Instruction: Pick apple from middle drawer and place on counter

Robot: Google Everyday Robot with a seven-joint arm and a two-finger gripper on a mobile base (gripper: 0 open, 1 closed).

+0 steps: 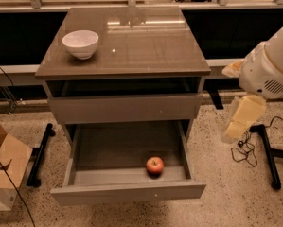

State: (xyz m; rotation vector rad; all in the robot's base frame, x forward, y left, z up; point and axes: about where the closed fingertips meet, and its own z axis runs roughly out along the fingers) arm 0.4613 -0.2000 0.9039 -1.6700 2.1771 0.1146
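Box (pixel 4 167) at far left on the floor (pixel 226 207). Bowl (pixel 80 43) upright on the left side of the counter (pixel 141 51). Under the slab, upper drawer front (pixel 124 109) shut; middle drawer (pixel 127 193) beneath it pulled wide open, with the apple (pixel 154 165) inside, right of centre, on the drawer bottom just behind the front panel. Far right, well apart from apple and drawer: gripper (pixel 236 129), hanging at about upper-drawer height, pointing down and slightly left, holding nothing visible; apart or together, cannot tell.

Lab-like test space, speckled floor (pixel 235 205), loose cables (pixel 241 151), hand (pixel 243 119) at right
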